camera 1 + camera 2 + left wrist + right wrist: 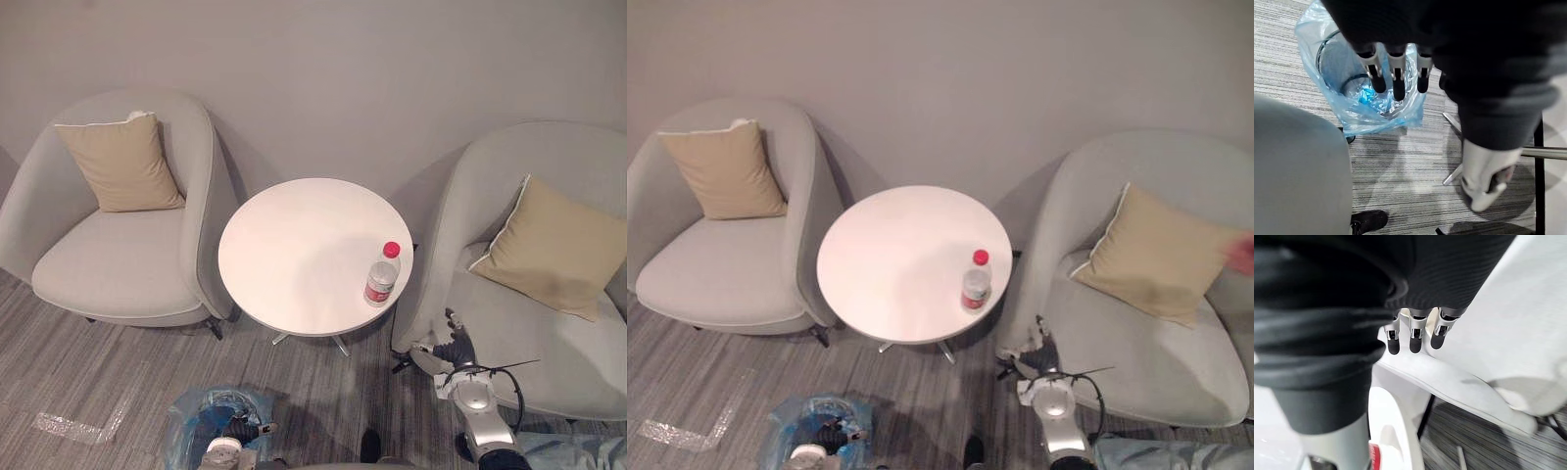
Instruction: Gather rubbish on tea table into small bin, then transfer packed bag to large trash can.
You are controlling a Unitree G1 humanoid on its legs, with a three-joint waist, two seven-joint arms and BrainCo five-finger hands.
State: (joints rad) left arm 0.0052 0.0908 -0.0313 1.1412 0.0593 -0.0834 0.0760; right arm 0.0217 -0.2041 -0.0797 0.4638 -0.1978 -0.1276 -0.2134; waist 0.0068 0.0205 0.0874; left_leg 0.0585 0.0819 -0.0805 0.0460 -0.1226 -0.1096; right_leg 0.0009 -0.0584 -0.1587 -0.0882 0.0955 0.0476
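A clear plastic bottle (382, 275) with a red cap stands upright near the right edge of the round white tea table (294, 255). The small bin (208, 419), lined with a blue bag (1376, 110), sits on the carpet in front of the table, left of its base. My left hand (233, 439) hovers over the bin's mouth, fingers (1396, 73) straight and empty. My right hand (456, 349) is low beside the right armchair's front corner, below and to the right of the bottle; its fingers (1410, 335) are straight and hold nothing. The bottle's label shows past its thumb.
Two grey armchairs (118, 255) (549, 323) with tan cushions flank the table. A scrap of clear plastic (73, 428) lies on the carpet at the left. A black shoe (369, 446) stands near the table's metal feet (338, 345). Pale blue plastic (578, 452) lies at the lower right.
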